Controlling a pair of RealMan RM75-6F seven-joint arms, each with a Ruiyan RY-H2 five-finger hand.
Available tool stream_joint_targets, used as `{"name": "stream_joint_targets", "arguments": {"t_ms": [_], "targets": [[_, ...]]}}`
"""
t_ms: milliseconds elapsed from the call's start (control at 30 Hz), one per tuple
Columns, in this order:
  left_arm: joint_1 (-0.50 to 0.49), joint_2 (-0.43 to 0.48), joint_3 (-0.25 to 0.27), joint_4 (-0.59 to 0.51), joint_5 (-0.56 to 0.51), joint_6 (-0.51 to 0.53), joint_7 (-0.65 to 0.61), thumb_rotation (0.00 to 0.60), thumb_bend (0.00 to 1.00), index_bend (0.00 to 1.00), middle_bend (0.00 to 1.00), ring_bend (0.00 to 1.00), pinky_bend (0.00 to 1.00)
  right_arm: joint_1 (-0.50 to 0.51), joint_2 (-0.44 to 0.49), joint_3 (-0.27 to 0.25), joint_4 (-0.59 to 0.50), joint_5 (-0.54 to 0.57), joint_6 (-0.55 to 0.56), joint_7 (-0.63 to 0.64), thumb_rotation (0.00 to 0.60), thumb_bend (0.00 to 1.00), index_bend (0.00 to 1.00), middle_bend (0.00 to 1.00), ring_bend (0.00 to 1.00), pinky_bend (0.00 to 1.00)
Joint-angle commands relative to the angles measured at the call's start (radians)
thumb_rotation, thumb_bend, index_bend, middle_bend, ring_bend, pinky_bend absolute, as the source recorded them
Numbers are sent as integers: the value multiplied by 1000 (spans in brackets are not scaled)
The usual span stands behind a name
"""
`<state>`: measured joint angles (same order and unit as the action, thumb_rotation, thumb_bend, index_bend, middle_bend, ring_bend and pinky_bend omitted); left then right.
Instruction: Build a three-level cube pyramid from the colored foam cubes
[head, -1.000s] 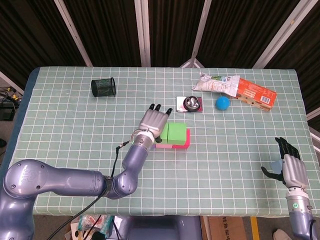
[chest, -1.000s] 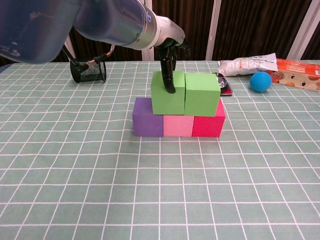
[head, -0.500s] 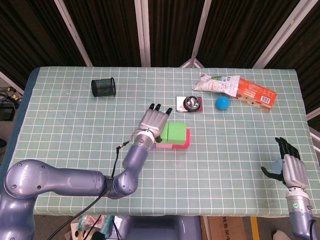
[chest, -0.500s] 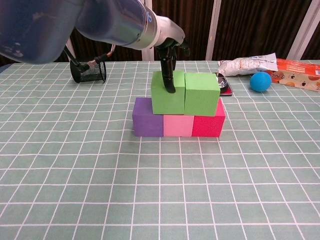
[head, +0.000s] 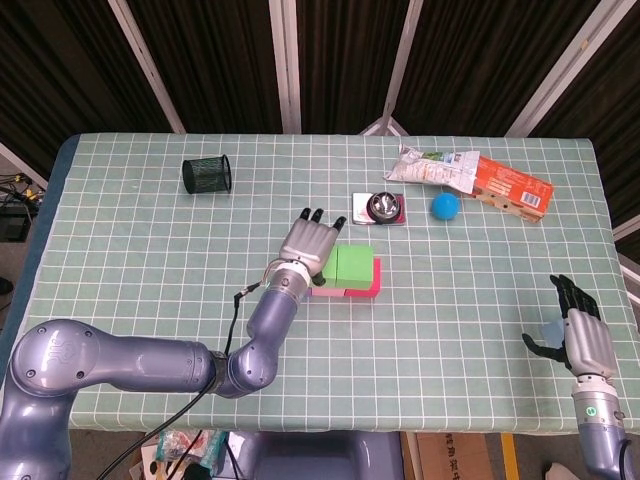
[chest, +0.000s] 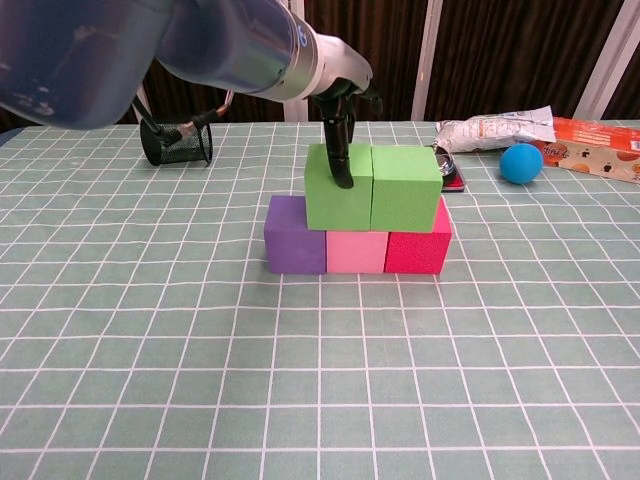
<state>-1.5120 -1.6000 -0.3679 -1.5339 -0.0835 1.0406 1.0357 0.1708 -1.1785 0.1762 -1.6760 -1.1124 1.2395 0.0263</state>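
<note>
A purple cube (chest: 295, 236), a pink cube (chest: 354, 251) and a red cube (chest: 418, 250) form a row on the table. Two green cubes sit on top. My left hand (head: 305, 243) reaches down over the left green cube (chest: 335, 203), one finger (chest: 341, 160) lying on its front face. The right green cube (chest: 405, 190) touches it. In the head view my hand hides most of the left green cube. My right hand (head: 578, 336) hovers at the table's near right corner, and seems to hold a small pale blue cube (head: 549, 329).
A black mesh cup (head: 206, 174) stands at the back left. Behind the stack are a metal object on a small tray (head: 380, 208), a blue ball (head: 445, 206), a white packet (head: 432, 168) and an orange packet (head: 512, 188).
The two green cubes have shifted slightly to the right on the bottom row under my left hand. My right hand has not moved.
</note>
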Motion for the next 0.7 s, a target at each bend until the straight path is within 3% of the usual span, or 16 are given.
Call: {"name": "stream_joint_targets", "arguments": {"t_ms": [33, 333, 700], "targets": [[0, 2, 0, -2, -5, -1, 2, 600, 272, 13, 339, 47, 12, 0, 0, 0, 0, 0, 0, 0, 600, 253, 0, 0, 0, 0], [1, 12, -3, -15, -19, 3, 8, 600, 223, 0, 191, 39, 11, -1, 1, 0, -2, -2, 3, 0, 600, 253, 0, 0, 0, 0], [10, 34, -9, -44, -19, 6, -2, 600, 169, 0, 106, 25, 7, -2, 1, 0, -3, -3, 5, 1, 600, 253, 0, 0, 0, 0]]}}
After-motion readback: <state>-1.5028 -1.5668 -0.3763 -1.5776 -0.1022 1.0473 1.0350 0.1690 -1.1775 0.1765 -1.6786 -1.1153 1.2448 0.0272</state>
